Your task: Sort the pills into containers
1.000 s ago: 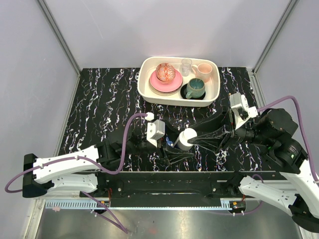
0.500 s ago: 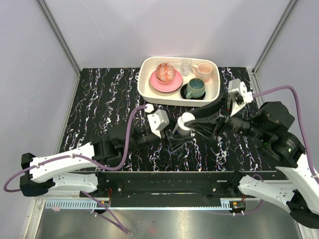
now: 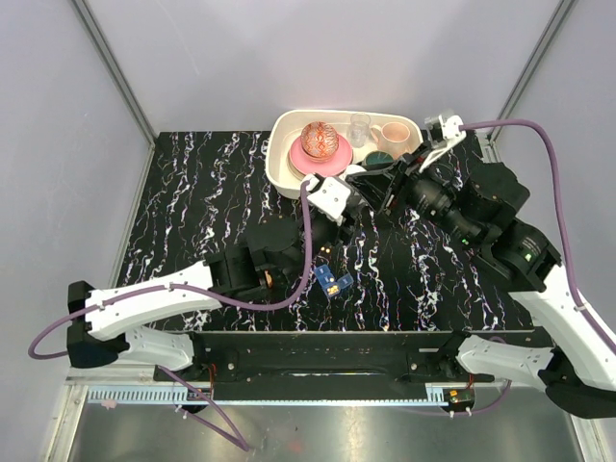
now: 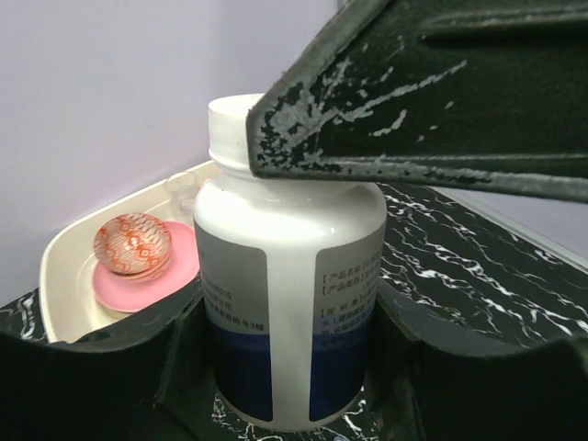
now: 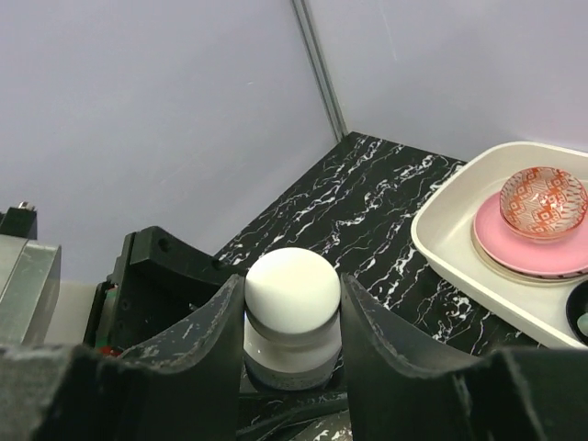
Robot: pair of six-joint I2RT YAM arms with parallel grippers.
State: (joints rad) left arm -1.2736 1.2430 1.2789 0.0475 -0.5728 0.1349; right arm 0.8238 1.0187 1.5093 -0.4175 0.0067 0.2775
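A white bottle (image 4: pixel 289 276) with a blue-banded label stands upright between my two grippers. My left gripper (image 4: pixel 289 377) is shut on its body, one black finger on each side. My right gripper (image 5: pixel 292 308) is shut on its round white cap (image 5: pixel 292 285), and one of its fingers (image 4: pixel 441 101) crosses over the cap in the left wrist view. From above, both grippers meet by the tray's front edge and the bottle (image 3: pixel 354 172) barely shows. The blue pill box (image 3: pixel 333 282) lies on the table near the left arm. A bit of the orange cup (image 3: pixel 326 249) shows beside that arm. No pills show.
A cream tray (image 3: pixel 281 173) at the back holds a pink plate (image 3: pixel 306 162) with a patterned bowl (image 3: pixel 320 140), a clear glass (image 3: pixel 360 128), a pink cup (image 3: pixel 395 133) and a teal mug (image 3: pixel 381 156). Grey walls enclose the black marbled table (image 3: pixel 192 202).
Both arms have carried the bottle from the table's front middle back toward the tray. The blue pill box, covered before, now lies in the open.
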